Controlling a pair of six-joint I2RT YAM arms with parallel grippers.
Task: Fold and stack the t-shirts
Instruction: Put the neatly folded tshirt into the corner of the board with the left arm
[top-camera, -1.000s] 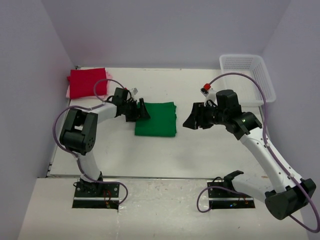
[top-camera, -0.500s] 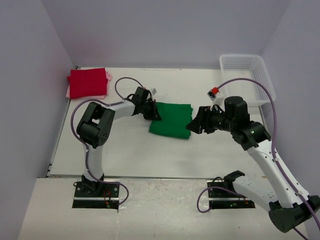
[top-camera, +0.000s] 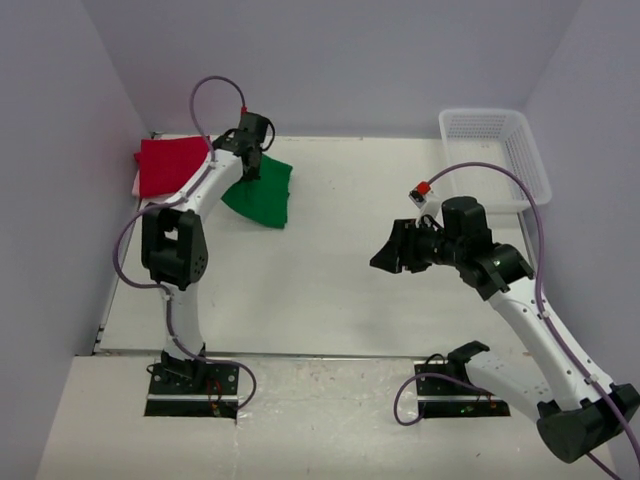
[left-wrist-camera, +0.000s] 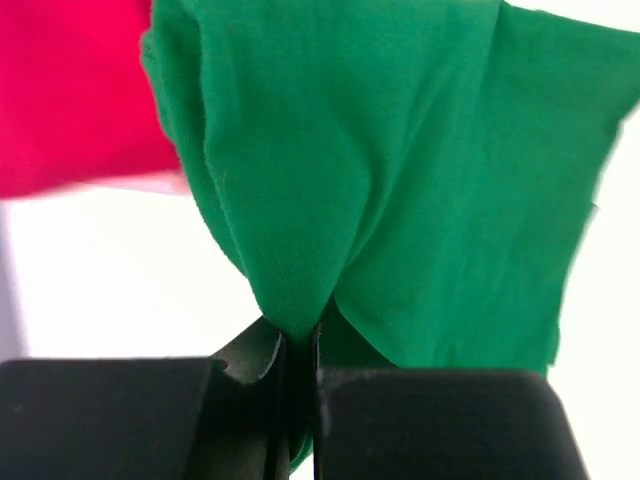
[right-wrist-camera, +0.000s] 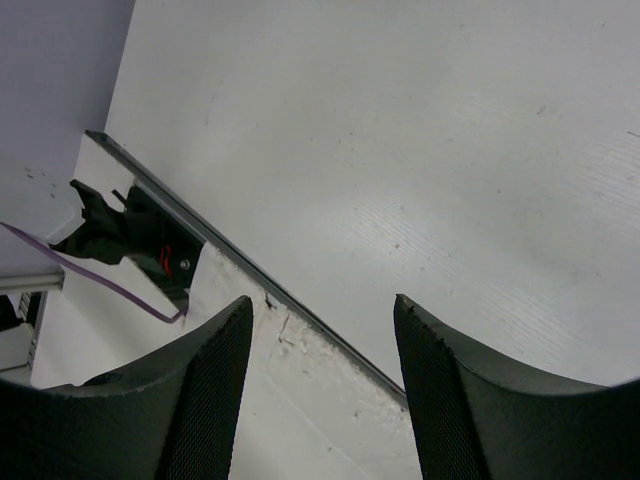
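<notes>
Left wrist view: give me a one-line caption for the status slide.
Left pincer shut on a bunched fold of the hanging green t-shirt, red t-shirt visible at upper left.

Parted fingers (right-wrist-camera: 200, 400) above the white table (right-wrist-camera: 400, 150), perhaps an arm base (right-wrist-camera: 110, 225) leftward.

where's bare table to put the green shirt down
The wide middle of the table is bare, between the held green t-shirt and the right hand. The back strip toward the white basket is free too. The back left corner is crowded: red t-shirt, left hand.
</notes>
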